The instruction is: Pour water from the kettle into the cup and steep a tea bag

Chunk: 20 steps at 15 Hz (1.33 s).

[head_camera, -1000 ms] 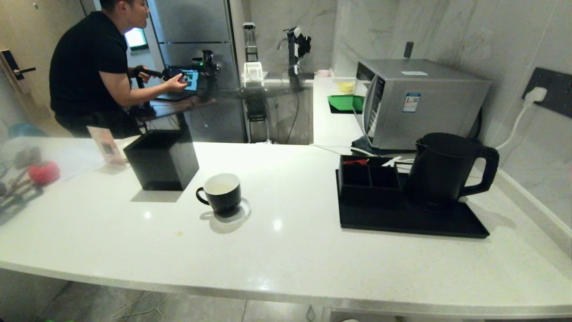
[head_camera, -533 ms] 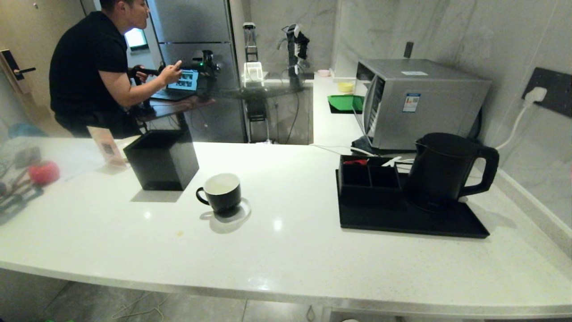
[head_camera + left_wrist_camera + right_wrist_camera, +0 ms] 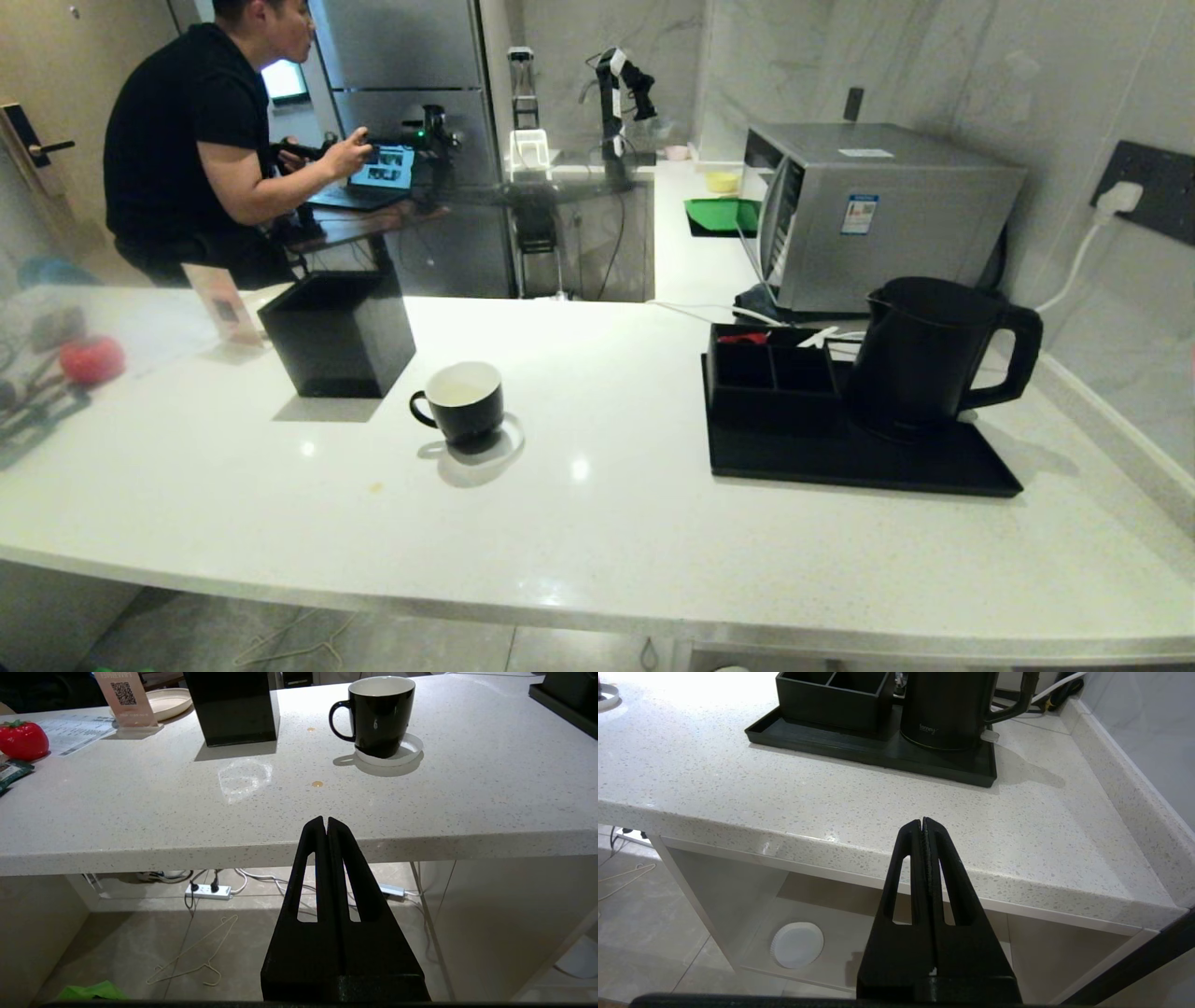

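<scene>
The black kettle [image 3: 920,359] [image 3: 945,709] stands on a black tray [image 3: 859,462] [image 3: 878,753] at the right of the white counter, handle to the right. The black cup [image 3: 462,401] [image 3: 380,714], white inside, sits on a white coaster left of centre, handle to the left. The tea bag is out of view. Neither arm shows in the head view. My left gripper [image 3: 325,820] hangs shut and empty before the counter's front edge, short of the cup. Shut and empty too, my right gripper [image 3: 922,821] hangs by the front edge, short of the kettle.
An open black square box [image 3: 338,331] stands left of the cup, a compartment box [image 3: 773,369] on the tray beside the kettle. A microwave [image 3: 878,215] is behind. A red tomato-shaped object [image 3: 91,359] lies far left. A person [image 3: 201,140] works at a desk beyond the counter.
The person's hand has shifted at the desk and the arm on the far bench has changed pose. My grippers, the cup and the kettle have not moved.
</scene>
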{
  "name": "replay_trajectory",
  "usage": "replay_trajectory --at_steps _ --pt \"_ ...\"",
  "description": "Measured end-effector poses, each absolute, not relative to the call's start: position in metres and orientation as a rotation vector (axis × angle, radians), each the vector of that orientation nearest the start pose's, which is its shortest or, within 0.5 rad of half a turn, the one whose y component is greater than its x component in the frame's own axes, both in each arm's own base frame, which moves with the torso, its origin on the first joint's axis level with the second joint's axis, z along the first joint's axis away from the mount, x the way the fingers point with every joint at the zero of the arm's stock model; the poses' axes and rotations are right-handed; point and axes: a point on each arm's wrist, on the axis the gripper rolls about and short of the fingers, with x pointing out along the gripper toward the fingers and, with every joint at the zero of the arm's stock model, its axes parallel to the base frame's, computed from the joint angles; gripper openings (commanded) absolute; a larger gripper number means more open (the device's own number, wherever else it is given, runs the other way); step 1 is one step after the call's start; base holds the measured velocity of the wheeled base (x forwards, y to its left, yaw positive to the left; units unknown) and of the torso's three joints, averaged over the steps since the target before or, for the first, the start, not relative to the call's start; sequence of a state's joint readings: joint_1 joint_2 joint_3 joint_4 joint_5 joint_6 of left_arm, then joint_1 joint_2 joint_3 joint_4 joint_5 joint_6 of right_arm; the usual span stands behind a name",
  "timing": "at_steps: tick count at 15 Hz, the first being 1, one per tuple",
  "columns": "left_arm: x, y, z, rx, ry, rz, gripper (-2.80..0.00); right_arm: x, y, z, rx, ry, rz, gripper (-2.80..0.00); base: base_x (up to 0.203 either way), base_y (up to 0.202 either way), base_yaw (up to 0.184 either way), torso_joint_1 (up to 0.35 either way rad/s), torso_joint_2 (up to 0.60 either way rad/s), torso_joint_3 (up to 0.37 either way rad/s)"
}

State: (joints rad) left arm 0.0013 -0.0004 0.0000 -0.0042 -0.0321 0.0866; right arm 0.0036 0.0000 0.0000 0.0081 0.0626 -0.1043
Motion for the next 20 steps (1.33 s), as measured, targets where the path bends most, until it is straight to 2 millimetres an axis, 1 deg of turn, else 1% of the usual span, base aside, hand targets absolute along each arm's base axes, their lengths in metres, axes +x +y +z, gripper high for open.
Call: replay_trajectory --at_steps 20 --pt "-0.0228 -0.0007 0.0758 0.073 -0.004 -0.03 -2.8 -0.0229 0.0013 0.0746 -0.104 0.005 0.066 -2.8 0.0 0.0 0.0 0.0 0.0 0.0"
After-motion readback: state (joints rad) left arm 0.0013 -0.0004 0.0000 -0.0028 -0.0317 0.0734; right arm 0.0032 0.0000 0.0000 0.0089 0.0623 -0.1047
